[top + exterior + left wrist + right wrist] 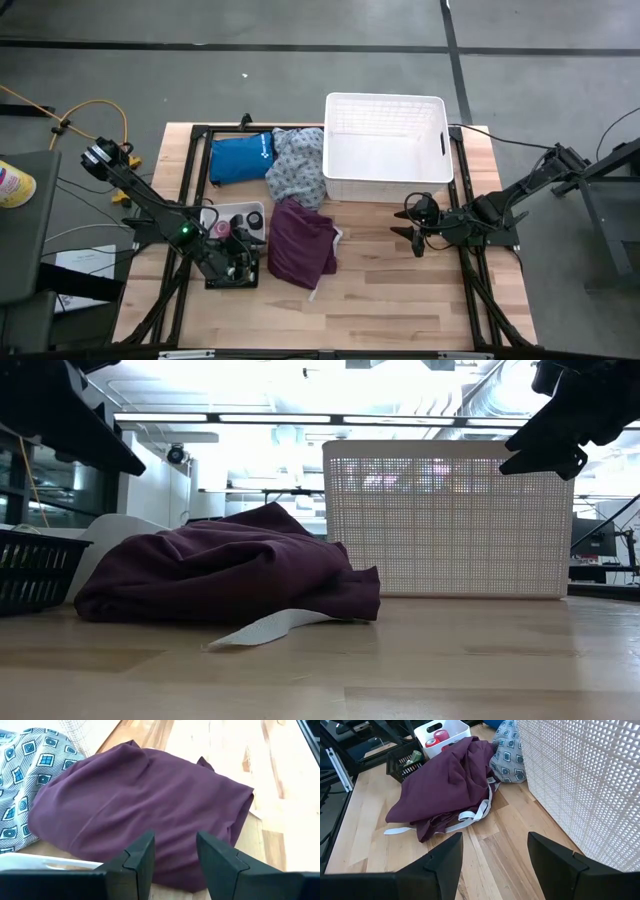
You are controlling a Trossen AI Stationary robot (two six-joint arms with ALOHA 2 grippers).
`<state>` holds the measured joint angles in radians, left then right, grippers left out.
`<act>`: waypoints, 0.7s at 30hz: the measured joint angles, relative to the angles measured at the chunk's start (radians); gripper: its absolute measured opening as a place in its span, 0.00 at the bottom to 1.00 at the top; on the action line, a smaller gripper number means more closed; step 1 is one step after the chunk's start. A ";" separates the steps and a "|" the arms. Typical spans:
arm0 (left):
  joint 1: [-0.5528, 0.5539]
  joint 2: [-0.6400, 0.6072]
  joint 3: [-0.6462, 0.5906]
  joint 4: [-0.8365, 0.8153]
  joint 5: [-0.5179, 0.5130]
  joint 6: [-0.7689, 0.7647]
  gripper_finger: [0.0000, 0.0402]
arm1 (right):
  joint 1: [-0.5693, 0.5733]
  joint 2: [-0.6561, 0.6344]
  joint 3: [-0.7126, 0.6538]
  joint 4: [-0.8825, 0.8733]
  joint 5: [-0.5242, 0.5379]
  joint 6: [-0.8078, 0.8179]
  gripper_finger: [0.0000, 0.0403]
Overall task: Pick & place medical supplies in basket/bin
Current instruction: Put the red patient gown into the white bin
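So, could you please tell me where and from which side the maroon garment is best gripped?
Probably the raised, bunched fold along the top of the maroon garment, taken from above with open jaws. The cloth lies in a loose heap on the table, so its flat edges and the white strap offer less to pinch. The left gripper already faces it; the right gripper hangs near the basket.

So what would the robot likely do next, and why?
Probably ease the left claw forward and down onto the maroon cloth. Its fingers are open and empty, aimed at the cloth, which lies on the table outside the basket. The right claw waits beside the basket.
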<state>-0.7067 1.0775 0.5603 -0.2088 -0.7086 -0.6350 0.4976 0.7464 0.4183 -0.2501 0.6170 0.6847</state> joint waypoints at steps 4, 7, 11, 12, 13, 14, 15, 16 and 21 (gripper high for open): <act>0.000 0.000 0.000 0.015 0.000 0.000 0.34 | 0.000 0.000 0.000 0.000 0.000 0.000 0.52; 0.000 0.000 0.000 0.015 0.000 0.000 0.34 | 0.000 0.000 0.000 0.000 0.000 0.000 0.52; 0.000 0.000 0.000 0.015 -0.008 0.000 0.34 | 0.000 0.000 0.000 0.000 0.000 0.000 0.52; 0.000 0.000 0.000 0.015 -0.014 0.000 0.34 | 0.000 0.000 0.000 0.000 0.000 0.000 0.52; 0.000 0.000 0.000 0.016 -0.017 0.000 0.34 | 0.000 0.000 0.000 0.000 0.000 0.000 0.52; 0.000 0.000 0.000 0.015 -0.020 0.000 0.34 | 0.000 0.000 0.000 0.000 0.000 0.000 0.52; 0.000 0.000 0.000 0.015 -0.021 0.000 0.34 | 0.000 0.000 0.000 0.000 0.000 0.000 0.52; 0.000 0.000 0.000 0.015 -0.021 0.000 0.34 | 0.000 0.000 0.000 0.000 0.000 0.000 0.52; 0.000 0.000 0.000 0.015 -0.026 0.000 0.34 | 0.000 0.000 0.000 0.000 0.000 0.000 0.52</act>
<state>-0.7067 1.0771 0.5602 -0.1936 -0.7349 -0.6350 0.4974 0.7464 0.4183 -0.2501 0.6172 0.6847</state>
